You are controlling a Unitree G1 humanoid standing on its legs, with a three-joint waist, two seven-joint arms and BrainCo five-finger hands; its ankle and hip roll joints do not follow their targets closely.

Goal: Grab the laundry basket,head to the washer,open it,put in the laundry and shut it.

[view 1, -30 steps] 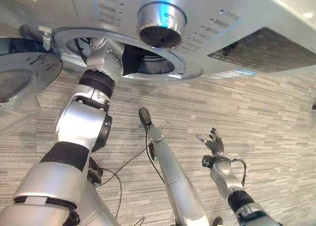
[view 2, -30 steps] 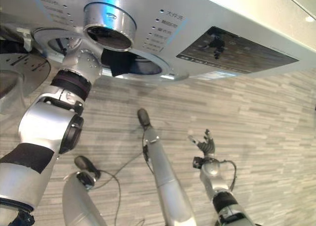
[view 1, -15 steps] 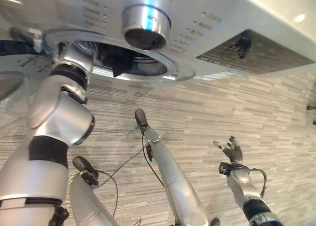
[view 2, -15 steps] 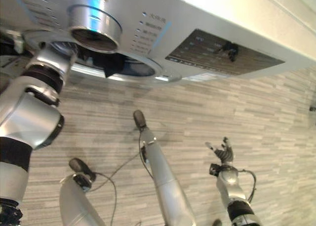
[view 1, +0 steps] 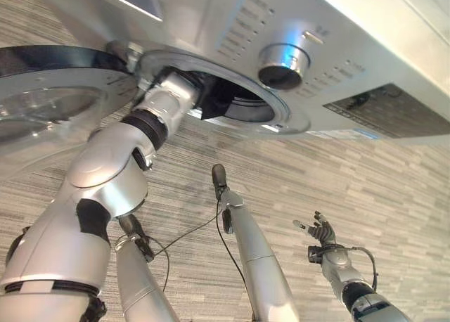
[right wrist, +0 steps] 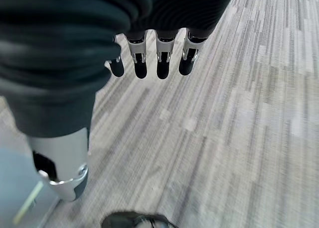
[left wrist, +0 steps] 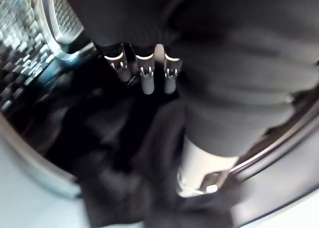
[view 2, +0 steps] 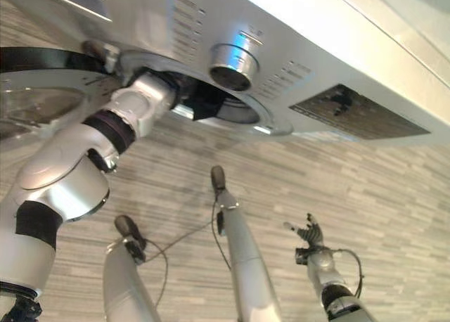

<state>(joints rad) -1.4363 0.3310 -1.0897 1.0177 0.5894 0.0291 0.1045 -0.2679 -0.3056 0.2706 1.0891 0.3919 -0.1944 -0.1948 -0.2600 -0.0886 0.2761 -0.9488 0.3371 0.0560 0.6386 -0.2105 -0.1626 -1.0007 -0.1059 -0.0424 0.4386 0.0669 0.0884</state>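
Observation:
The silver washer stands before me with its round glass door swung open to the left. My left arm reaches into the drum opening, the wrist at its rim. Inside the drum, my left hand is open, its straight fingers over dark laundry. A black fold of cloth shows beside the wrist at the opening. My right hand hangs low at the right over the floor, open with fingers spread and holding nothing.
A silver dial and a dark display panel sit on the washer's front to the right of the opening. Striped grey carpet covers the floor below.
The camera has swung, so the whole picture shifted. My left arm has drawn back toward the drum opening, and the black cloth at the rim sits further in. The right hand stays open.

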